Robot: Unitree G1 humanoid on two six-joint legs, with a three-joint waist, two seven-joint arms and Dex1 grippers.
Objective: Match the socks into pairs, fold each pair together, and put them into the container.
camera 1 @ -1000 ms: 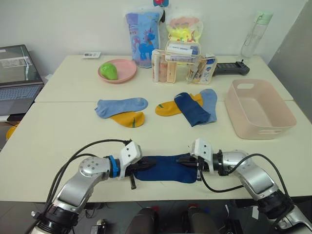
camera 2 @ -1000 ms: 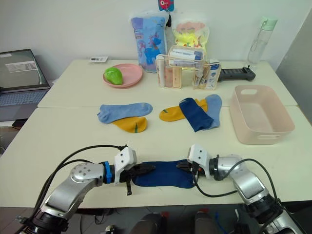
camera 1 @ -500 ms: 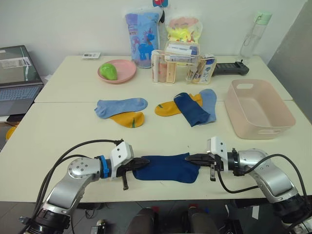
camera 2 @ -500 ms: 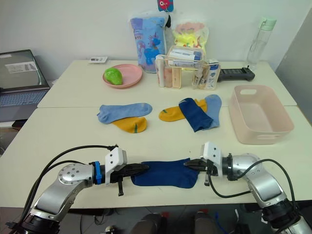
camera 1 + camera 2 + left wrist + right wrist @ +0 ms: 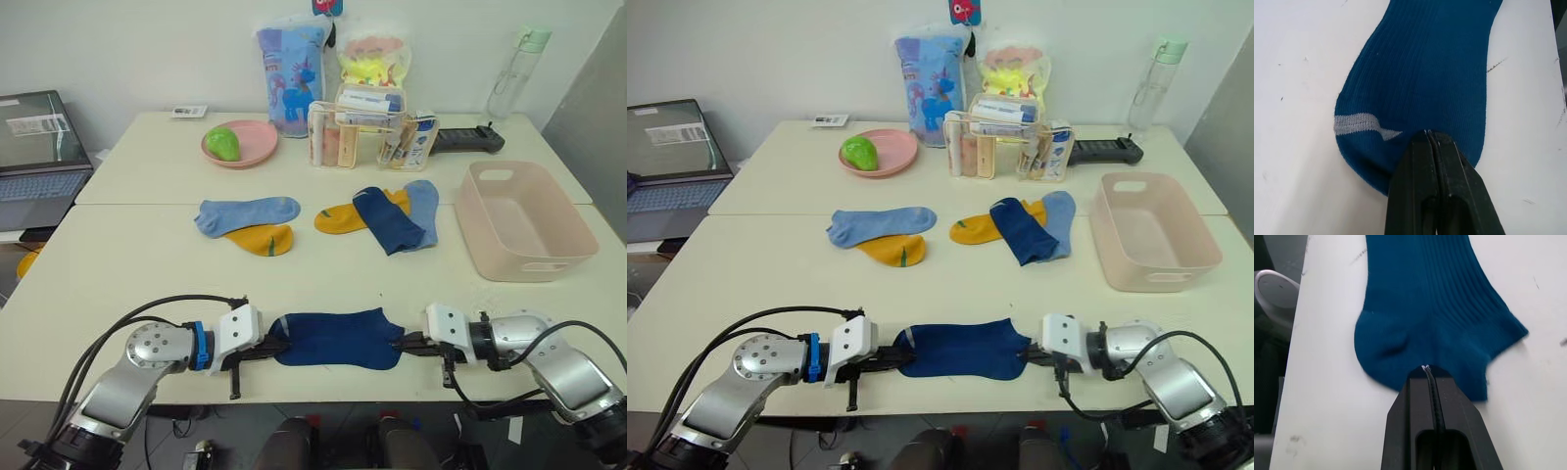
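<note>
A navy sock lies flat along the table's near edge, its grey-striped toe toward my left gripper. That gripper is shut, its tips resting on the toe end. My right gripper is also shut, tips on the sock's cuff end. Farther back lie a light blue sock over a mustard sock. To their right, a second navy sock lies across a mustard one and a light blue one. The pink container stands at the right.
At the back stand a pink plate with a green object, a clear organizer box, two printed bags, a bottle and a black device. A laptop sits far left.
Both shut grippers have slid outward along the near navy sock, from over its middle parts to its two ends. The sock lies flatter; the other socks are unmoved.
</note>
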